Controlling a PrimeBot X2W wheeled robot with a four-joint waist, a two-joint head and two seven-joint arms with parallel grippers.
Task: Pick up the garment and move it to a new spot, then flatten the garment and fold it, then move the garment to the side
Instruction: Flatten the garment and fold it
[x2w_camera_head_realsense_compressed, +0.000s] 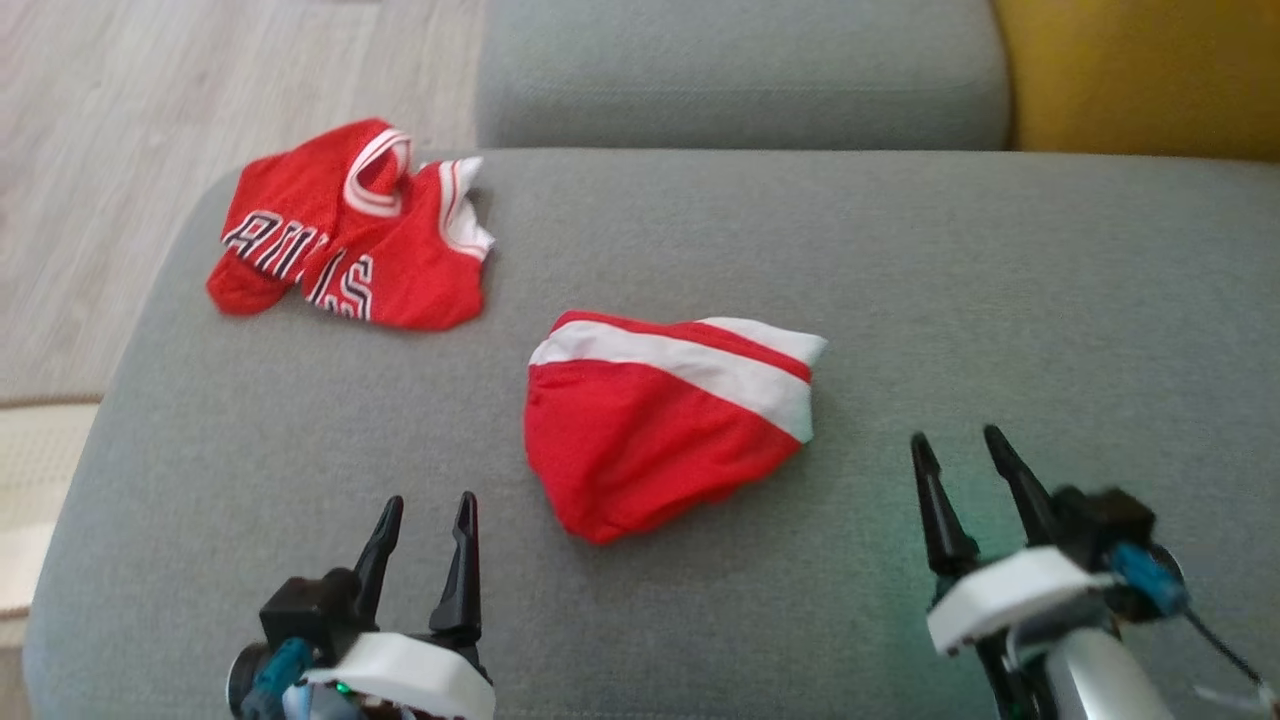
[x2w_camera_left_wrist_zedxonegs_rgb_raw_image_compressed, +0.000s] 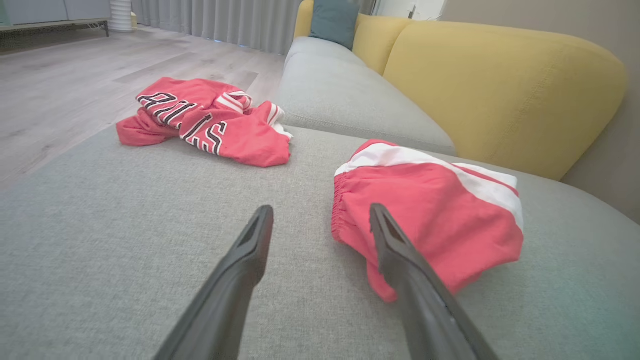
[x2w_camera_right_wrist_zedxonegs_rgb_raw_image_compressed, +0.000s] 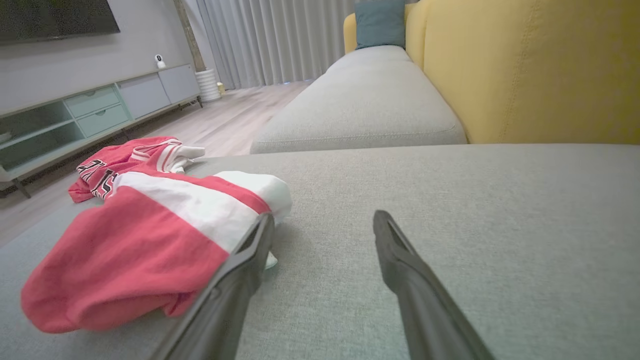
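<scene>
A pair of red shorts with a white stripe lies folded in the middle of the grey sofa seat; they also show as the red shorts in the left wrist view and the red shorts in the right wrist view. A crumpled red jersey with black-and-white lettering sits at the seat's far left; the same jersey and jersey appear in both wrist views. My left gripper is open, near the front edge, left of the shorts. My right gripper is open, right of the shorts. Neither touches cloth.
A second grey seat cushion lies beyond, with the yellow backrest at the far right. Wooden floor drops off past the seat's left edge. A teal cushion and a low TV cabinet stand further off.
</scene>
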